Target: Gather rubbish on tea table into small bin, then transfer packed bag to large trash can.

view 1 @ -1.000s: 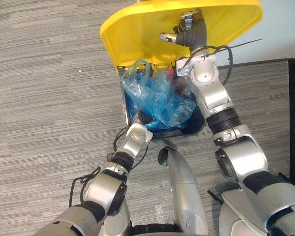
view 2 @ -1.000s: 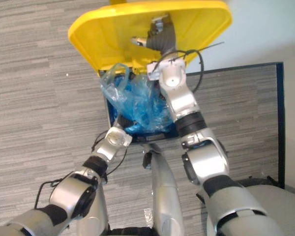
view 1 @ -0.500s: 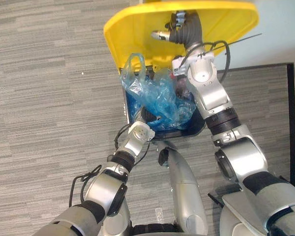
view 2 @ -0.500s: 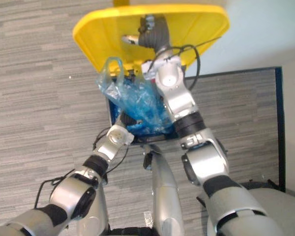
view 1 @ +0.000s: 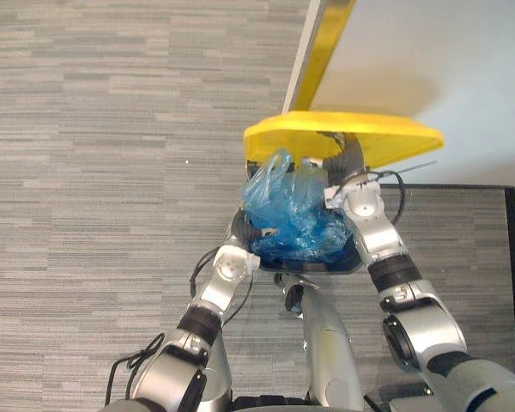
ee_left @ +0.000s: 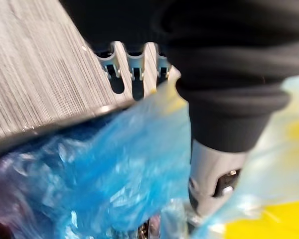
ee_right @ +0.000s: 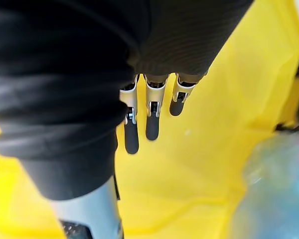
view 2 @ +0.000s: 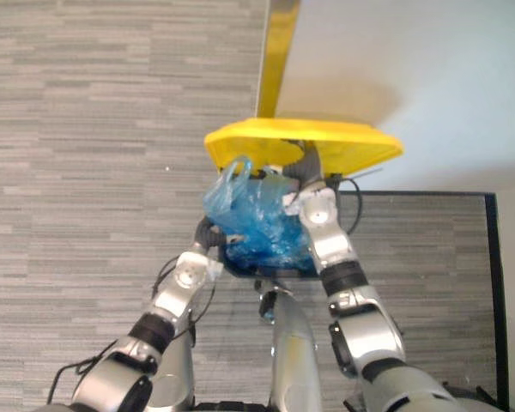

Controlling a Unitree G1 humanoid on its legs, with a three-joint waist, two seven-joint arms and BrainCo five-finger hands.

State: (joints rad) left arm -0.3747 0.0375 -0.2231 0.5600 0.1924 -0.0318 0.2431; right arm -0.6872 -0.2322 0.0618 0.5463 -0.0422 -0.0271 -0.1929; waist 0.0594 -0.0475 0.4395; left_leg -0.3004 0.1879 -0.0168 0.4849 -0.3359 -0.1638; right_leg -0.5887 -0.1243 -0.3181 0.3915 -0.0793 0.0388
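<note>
A packed blue plastic bag (view 1: 287, 210) bulges out of the top of the dark large trash can (view 1: 302, 261), its handle loops standing up under the yellow lid (view 1: 343, 139). My right hand (ee_right: 149, 117) is open, its straight fingers flat against the lid's yellow underside; in the left eye view it sits tucked under the lid (view 1: 350, 163). My left hand (ee_left: 224, 89) is at the can's near left rim, pressed against the blue bag (ee_left: 89, 179); in the left eye view it is mostly hidden by the bag and rim.
The can stands on grey striped carpet (view 1: 94, 172) against a pale wall (view 1: 429, 60) with a yellow upright strip (view 1: 324, 43). A dark-bordered floor panel (view 1: 508, 257) lies to the right.
The camera has tilted up, so the whole picture shifted. The lid now shows nearly edge-on, lower over the bag, with my right hand still under it. The bag sits lower in the picture.
</note>
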